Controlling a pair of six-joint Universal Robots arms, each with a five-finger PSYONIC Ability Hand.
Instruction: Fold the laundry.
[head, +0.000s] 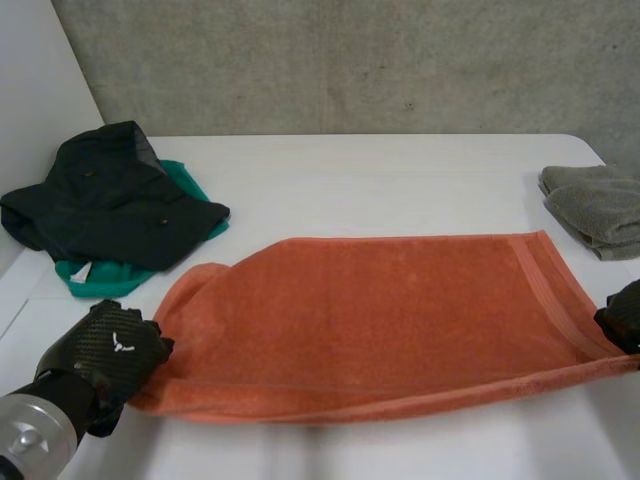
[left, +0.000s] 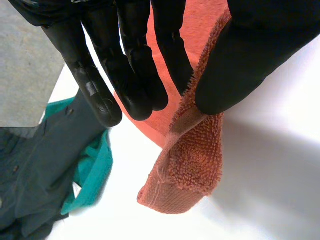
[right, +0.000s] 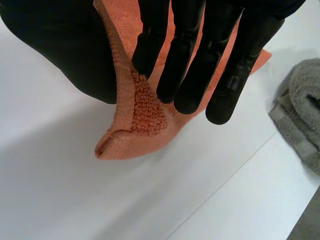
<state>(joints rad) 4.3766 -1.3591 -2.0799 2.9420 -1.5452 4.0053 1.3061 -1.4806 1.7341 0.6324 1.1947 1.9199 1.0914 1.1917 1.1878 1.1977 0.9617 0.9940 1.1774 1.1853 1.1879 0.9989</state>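
Apart, left hand and right hand pinch towel.

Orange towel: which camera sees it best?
The head view: the whole orange towel lies spread there. The left wrist view gives one corner pinched in the left hand, the right wrist view another in the right hand.

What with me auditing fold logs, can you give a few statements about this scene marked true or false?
1. The left hand pinches a corner of the orange towel. True.
2. The right hand is open, clear of the orange towel. False: it pinches the orange towel's other near corner.
3. A grey towel lies on the table on the right hand's side. True.
4. The green garment lies on top of the dark garment. False: the dark garment lies on the green garment.
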